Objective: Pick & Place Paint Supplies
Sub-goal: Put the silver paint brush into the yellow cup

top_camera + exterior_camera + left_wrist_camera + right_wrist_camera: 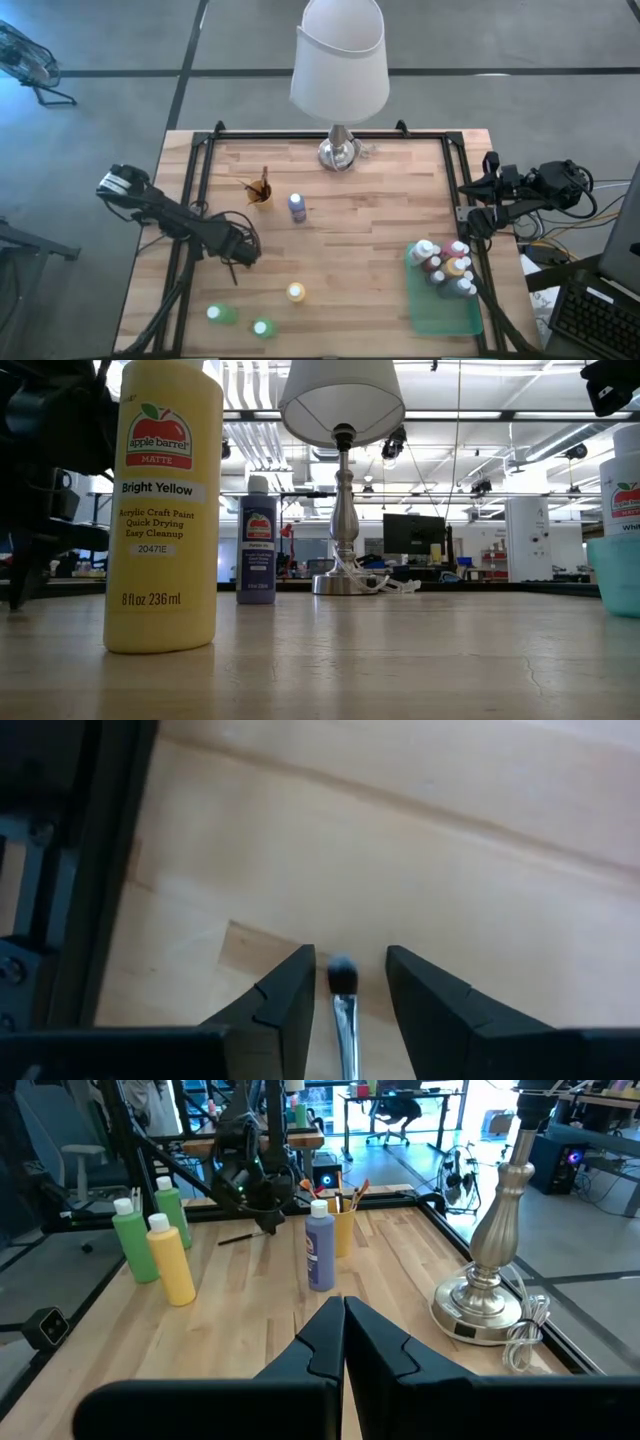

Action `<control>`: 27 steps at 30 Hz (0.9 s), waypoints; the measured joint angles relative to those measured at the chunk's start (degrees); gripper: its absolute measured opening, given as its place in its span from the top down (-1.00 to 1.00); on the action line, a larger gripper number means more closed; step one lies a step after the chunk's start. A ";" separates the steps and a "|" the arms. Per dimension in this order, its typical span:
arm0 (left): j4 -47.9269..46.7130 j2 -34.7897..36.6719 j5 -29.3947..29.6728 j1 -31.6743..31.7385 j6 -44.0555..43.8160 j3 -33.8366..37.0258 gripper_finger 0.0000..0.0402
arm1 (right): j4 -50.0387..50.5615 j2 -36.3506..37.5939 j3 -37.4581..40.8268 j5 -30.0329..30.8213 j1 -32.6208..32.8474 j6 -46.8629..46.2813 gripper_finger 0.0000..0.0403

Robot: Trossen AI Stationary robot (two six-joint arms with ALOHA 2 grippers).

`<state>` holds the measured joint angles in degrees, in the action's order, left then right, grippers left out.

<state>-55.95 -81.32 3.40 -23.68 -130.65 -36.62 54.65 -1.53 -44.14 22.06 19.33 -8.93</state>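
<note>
Looking down, we see these:
Counter: a pale wood-plank counter (370, 240) with a dark frame along its edges, standing on grey floor.
Room: in the low view we see an open workshop with ceiling lights and monitors far behind.
Lamp: a lamp (339, 60) with a white shade stands at the far middle of the counter.
Tray: a green tray (445, 315) at the near right holds a cluster of paint bottles (445, 265).
Loose bottles: a purple bottle (297, 207) stands near the middle, just right of a yellow cup (261, 192) holding brushes; a yellow bottle (296, 292) stands nearer to us; two green bottles (240, 320) stand at the near left.
Left arm: we see it reaching in from the left, its left end effector (240, 250) low over the left half of the counter.
Left end effector state: its fingers stand partly spread on either side of a paintbrush (343, 995), bristle tip pointing out; we cannot tell whether they touch it.
Right arm: folded back at the right edge of the counter, its right end effector (343, 1320) pressed together and holding nothing.
</note>
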 joint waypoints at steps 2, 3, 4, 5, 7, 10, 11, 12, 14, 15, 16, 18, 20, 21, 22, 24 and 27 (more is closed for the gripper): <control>0.27 0.00 -0.69 -0.55 -0.19 -0.04 0.33 | 0.00 0.00 -0.02 0.00 0.00 0.00 0.96; 0.38 0.00 -1.00 -0.83 -0.49 -0.04 0.33 | 0.00 -0.01 -0.01 0.01 0.01 0.00 0.96; 0.46 0.00 -1.23 -1.05 -0.67 -0.07 0.33 | 0.00 0.00 0.00 0.02 0.00 0.00 0.96; 0.53 0.01 -1.35 -1.29 -1.00 -0.07 0.33 | 0.00 -0.01 0.00 0.00 0.00 0.00 0.96; 0.81 0.02 -1.72 -1.70 -1.48 -0.09 0.33 | 0.00 -0.01 -0.01 0.02 0.01 0.00 0.96; 1.13 0.04 -2.25 -1.84 -1.57 -0.11 0.33 | 0.00 -0.02 0.00 0.02 0.00 0.00 0.96; 1.17 0.04 -2.34 -1.84 -1.57 -0.10 0.33 | 0.00 0.00 -0.02 0.00 0.02 0.00 0.96; 1.19 0.04 -2.36 -1.86 -1.57 -0.09 0.33 | 0.00 0.00 -0.02 0.02 0.01 0.00 0.96; 1.33 0.04 -2.19 -1.88 -1.57 0.10 0.33 | 0.00 -0.01 -0.01 0.02 0.01 0.00 0.96; 1.38 0.04 -1.95 -1.88 -1.57 0.16 0.33 | 0.00 0.01 -0.02 0.01 0.01 0.00 0.96; 1.39 0.04 -1.66 -1.92 -1.55 0.17 0.33 | 0.00 -0.01 -0.02 0.00 0.00 0.00 0.96; 1.41 0.04 -1.41 -1.92 -1.55 0.17 0.33 | -0.01 0.01 -0.01 0.01 0.01 0.00 0.96; 1.39 0.04 -1.31 -1.92 -1.65 0.17 0.33 | 0.00 -0.01 0.00 0.00 0.00 0.00 0.96; 1.40 0.04 -1.16 -1.92 -1.76 0.17 0.33 | 0.00 0.00 0.00 0.01 0.00 0.00 0.96; 1.41 0.04 -0.91 -1.92 -1.91 0.18 0.33 | 0.00 0.01 -0.02 0.02 0.02 0.00 0.96; 1.39 0.00 -0.21 -1.95 -2.10 0.20 0.33 | 0.00 0.01 -0.02 0.02 0.00 0.00 0.96; 1.13 0.00 0.02 -1.92 -2.41 0.22 0.33 | 0.00 0.01 -0.02 0.00 0.00 0.00 0.96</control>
<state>-54.82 -81.32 3.42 -25.61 -133.06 -36.40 54.65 -1.52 -44.16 22.07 19.33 -8.93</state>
